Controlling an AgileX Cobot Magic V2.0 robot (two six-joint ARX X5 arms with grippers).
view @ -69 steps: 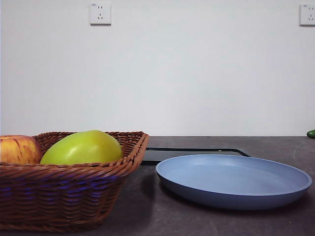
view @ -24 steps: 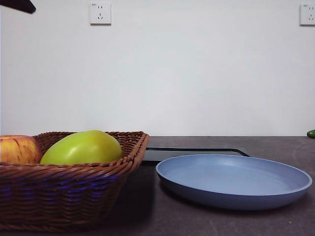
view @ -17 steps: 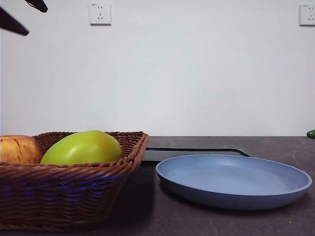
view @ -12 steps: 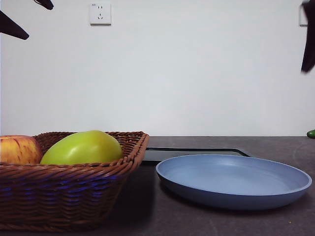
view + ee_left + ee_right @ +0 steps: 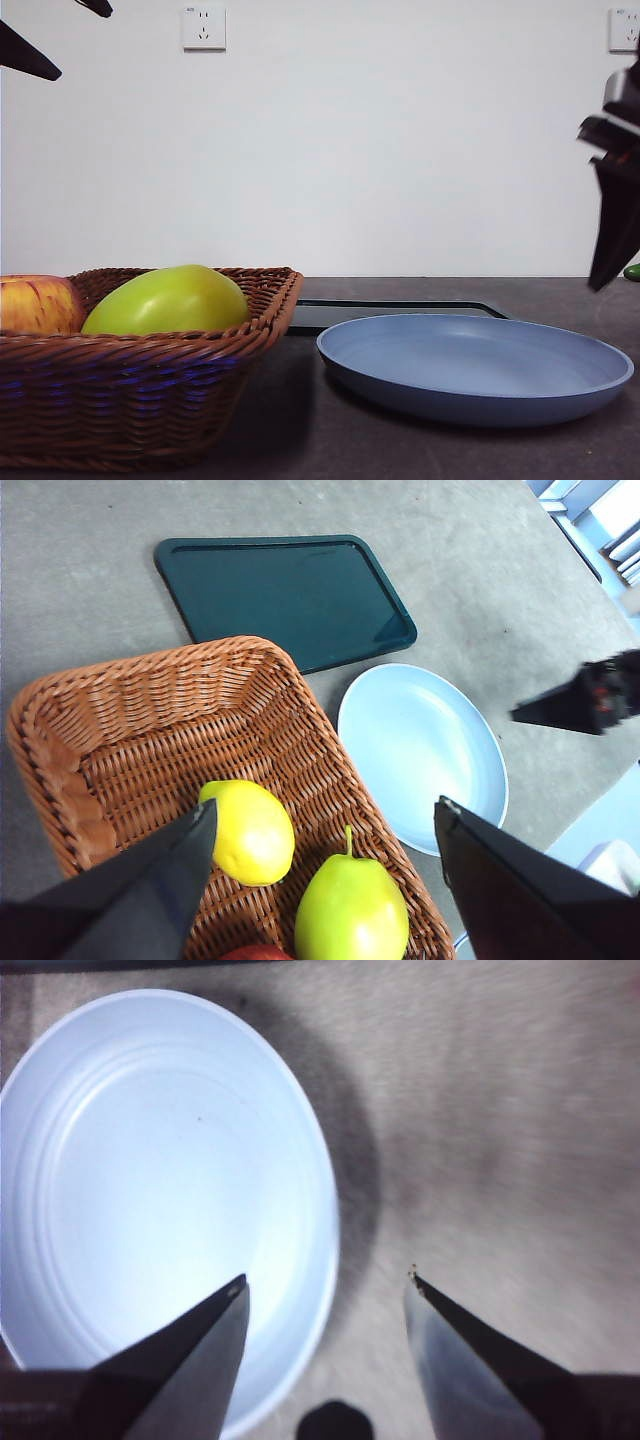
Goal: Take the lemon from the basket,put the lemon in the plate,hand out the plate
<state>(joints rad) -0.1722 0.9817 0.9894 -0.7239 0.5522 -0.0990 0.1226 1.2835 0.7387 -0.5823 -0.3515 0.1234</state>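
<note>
The lemon [image 5: 250, 830] lies in the wicker basket [image 5: 130, 700] beside a larger yellow-green fruit [image 5: 350, 912]. My left gripper [image 5: 325, 810] hovers high above the basket, open and holding nothing. Its tips show at the front view's top left corner [image 5: 85, 42]. In the front view the basket [image 5: 130, 390] hides the lemon. The light blue plate [image 5: 475, 365] sits to the right of the basket with nothing on it. My right gripper [image 5: 326, 1278] hangs open above the plate's [image 5: 160, 1190] right rim, at the front view's right edge [image 5: 612, 200].
A red-yellow apple [image 5: 35, 305] sits at the basket's left end next to the yellow-green fruit [image 5: 165, 300]. A flat black tray [image 5: 285, 595] lies behind the plate. A small green object [image 5: 632, 271] rests at the far right of the table.
The right gripper has dropped into the front view at the right edge, down toward the plate. The left gripper's tips came in at the top left and now barely move.
</note>
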